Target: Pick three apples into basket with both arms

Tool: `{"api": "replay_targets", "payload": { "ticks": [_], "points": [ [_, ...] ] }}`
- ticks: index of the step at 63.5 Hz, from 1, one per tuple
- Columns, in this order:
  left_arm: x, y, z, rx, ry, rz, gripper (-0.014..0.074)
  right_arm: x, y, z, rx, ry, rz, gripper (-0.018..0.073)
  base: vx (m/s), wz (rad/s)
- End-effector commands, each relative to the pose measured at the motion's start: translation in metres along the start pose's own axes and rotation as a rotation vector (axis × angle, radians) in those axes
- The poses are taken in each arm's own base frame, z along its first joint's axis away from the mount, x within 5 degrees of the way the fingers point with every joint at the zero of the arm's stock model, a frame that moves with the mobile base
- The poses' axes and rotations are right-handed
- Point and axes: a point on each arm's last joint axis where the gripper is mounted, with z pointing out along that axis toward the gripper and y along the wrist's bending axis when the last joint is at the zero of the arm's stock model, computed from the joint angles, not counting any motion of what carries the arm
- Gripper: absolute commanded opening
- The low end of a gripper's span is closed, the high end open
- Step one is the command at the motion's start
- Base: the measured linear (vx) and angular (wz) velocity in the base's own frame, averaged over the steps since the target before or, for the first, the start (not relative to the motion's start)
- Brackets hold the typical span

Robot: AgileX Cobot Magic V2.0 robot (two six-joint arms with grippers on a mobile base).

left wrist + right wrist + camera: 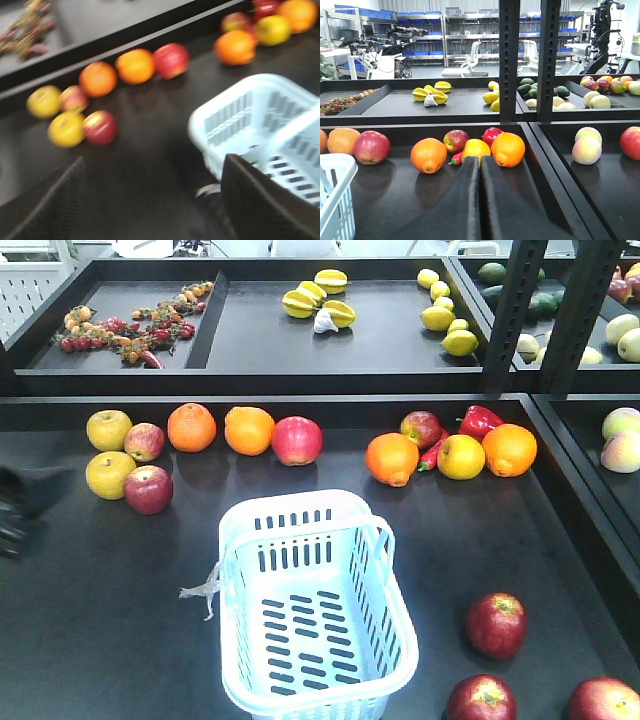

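Observation:
Three dark red apples lie on the black shelf at the front right: one (496,625) behind, one (481,700) at the bottom edge, one (603,702) in the corner. To their left stands the pale blue-white basket (315,610), empty, with its handle folded onto the far rim. My left gripper (154,160) is open, with nothing between its black fingers. It hovers left of the basket (260,125), and its view is blurred. In the front view the left arm (18,505) is a dark blur at the left edge. My right gripper (480,159) is shut and empty, and points at the back fruit row.
Along the back wall lie yellow apples (108,428), another red apple (148,489), oranges (191,426), a pink-red apple (297,440) and a red pepper (478,421). A raised divider (580,490) bounds the shelf on the right. An upper shelf holds starfruit (318,298) and lemons (445,312).

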Motion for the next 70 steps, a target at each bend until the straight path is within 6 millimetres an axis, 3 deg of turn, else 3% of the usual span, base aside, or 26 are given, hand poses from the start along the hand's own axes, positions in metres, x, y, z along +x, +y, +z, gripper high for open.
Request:
{"api": "replay_targets", "payload": {
  "ticks": [1,32,53,59,70],
  "points": [
    [-0.009,0.012,-0.017,-0.069,-0.08,-0.064,0.0544,-0.003,0.0,-0.001,-0.002,-0.07,-0.009,-0.0009,0.0,0.0],
    [0.004,0.023,-0.066,-0.129,-0.156,-0.241,0.0544,-0.003,0.0,-0.001,-0.002,-0.075,-0.009,-0.0009,0.0,0.0],
    [0.009,0.025,-0.07,-0.148,-0.124,-0.239,0.0544,-0.01,0.0,-0.001,-0.007,-0.137,0.036,-0.0009,0.0,0.0],
    [0.009,0.025,-0.07,-0.148,-0.123,-0.239,0.0544,-0.02,0.0,-0.003,-0.006,-0.147,0.036,-0.0009,0.0,0.0],
    [0.009,0.025,-0.07,-0.148,-0.123,-0.239,0.0544,-0.059,0.001,-0.012,-0.002,-0.095,0.046,-0.0009,0.0,0.0]
  ]
}}
